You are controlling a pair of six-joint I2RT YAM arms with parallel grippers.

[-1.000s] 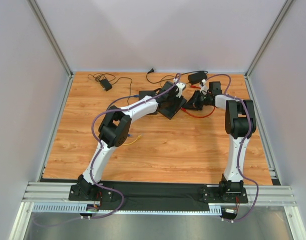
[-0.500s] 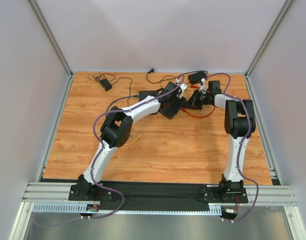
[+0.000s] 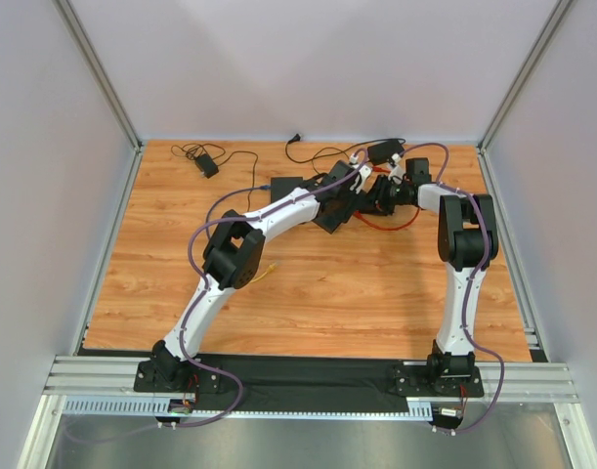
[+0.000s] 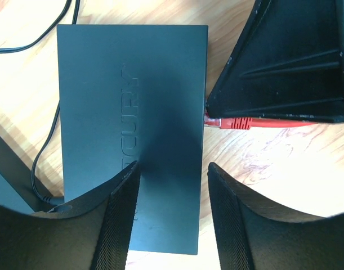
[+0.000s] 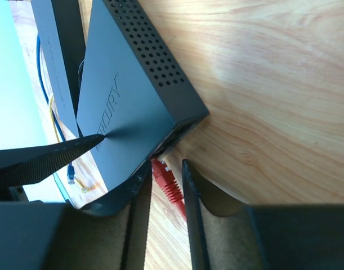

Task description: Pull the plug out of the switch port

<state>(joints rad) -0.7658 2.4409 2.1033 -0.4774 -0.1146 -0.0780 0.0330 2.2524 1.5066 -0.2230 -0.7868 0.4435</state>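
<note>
Left arm [image 3: 278, 210] now reaches farther over the flat black plastic switch [image 4: 132, 101], left pincer [image 4: 173, 169] released above it; right pincer [image 5: 166, 171] flanks the red cable plug [image 5: 169, 188] seated in the port [image 4: 205, 120], grip indeterminate, so the grasp step appears current and next calls for clenching and pulling straight out.

Two white arms [image 3: 278, 208] — black joints [image 3: 230, 257], purple cables [image 3: 191, 239] looped alongside.

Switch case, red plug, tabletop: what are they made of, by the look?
Switch: dark matte case, embossed lettering, rows of vent holes on the side; painted sheet metal or plastic, can't tell which.
Red plug: ribbed red boot, likely soft moulded plastic, with a clear tip at the port.
Tabletop: printed-looking wood grain with a slight sheen, probably laminate.
</note>
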